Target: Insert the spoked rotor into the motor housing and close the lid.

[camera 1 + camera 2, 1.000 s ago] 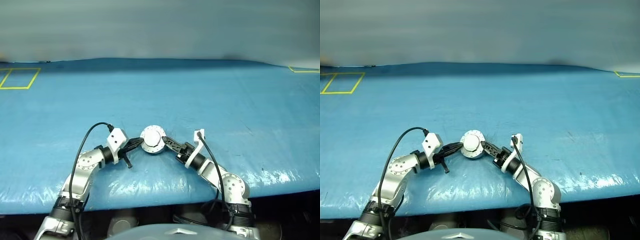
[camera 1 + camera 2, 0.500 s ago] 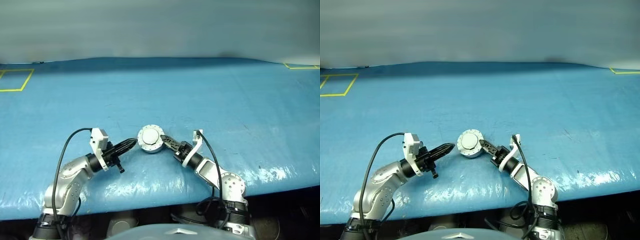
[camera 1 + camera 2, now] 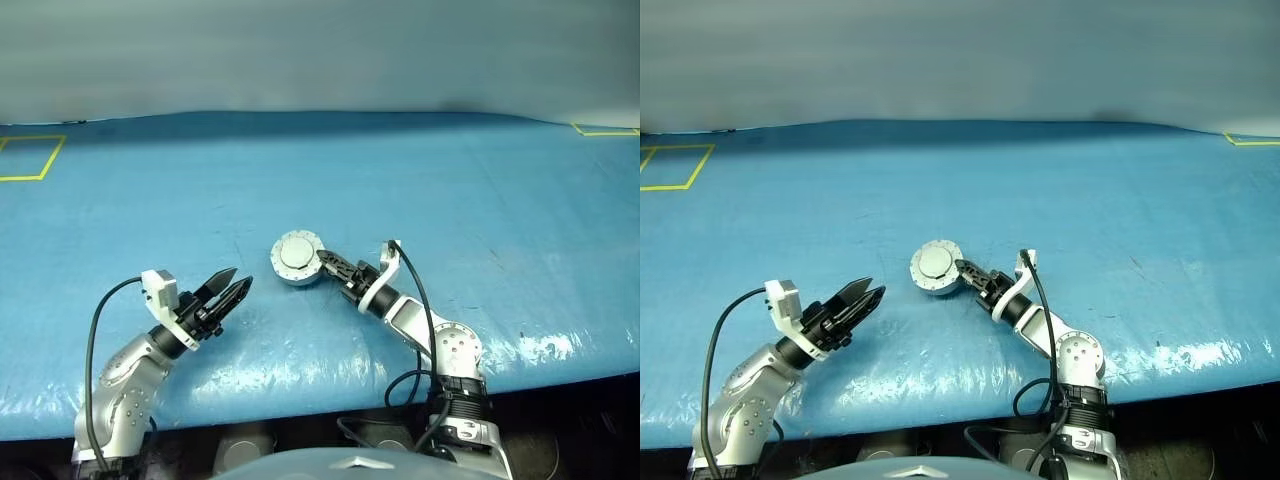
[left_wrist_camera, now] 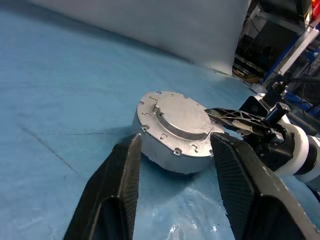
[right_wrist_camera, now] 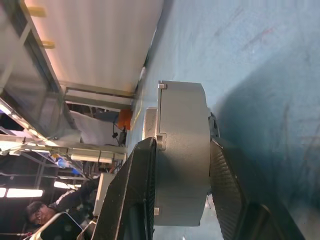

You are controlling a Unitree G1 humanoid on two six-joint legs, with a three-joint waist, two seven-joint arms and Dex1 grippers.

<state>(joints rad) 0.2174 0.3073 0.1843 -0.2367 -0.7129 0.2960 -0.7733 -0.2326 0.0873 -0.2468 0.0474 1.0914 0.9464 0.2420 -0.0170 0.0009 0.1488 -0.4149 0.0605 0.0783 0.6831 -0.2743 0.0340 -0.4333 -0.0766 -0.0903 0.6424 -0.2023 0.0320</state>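
The motor housing (image 3: pixel 297 257) is a round silver-grey puck on the blue table, and its lid (image 4: pixel 181 116) lies closed on top, plain face with a raised circle up. The spoked rotor is hidden. My right gripper (image 3: pixel 322 262) reaches in from the right, shut on the housing; in the right wrist view its fingers (image 5: pixel 137 195) clamp the housing (image 5: pixel 182 150) between them. Some way left of the housing, my left gripper (image 3: pixel 238 279) stands open, touching nothing. Its wrist view shows the housing beyond its spread fingers (image 4: pixel 122 170).
Blue tarp covers the table (image 3: pixel 450 190), whose front edge runs just below both arms. Yellow tape marks sit at the far left (image 3: pixel 25 158) and far right (image 3: pixel 605 130). A pale wall stands behind the table. Dark racks (image 4: pixel 280 30) show in the background.
My left gripper has pulled back to the left, away from the housing, and gone from shut to open. The right gripper has kept its grip and carried the housing slightly farther away.
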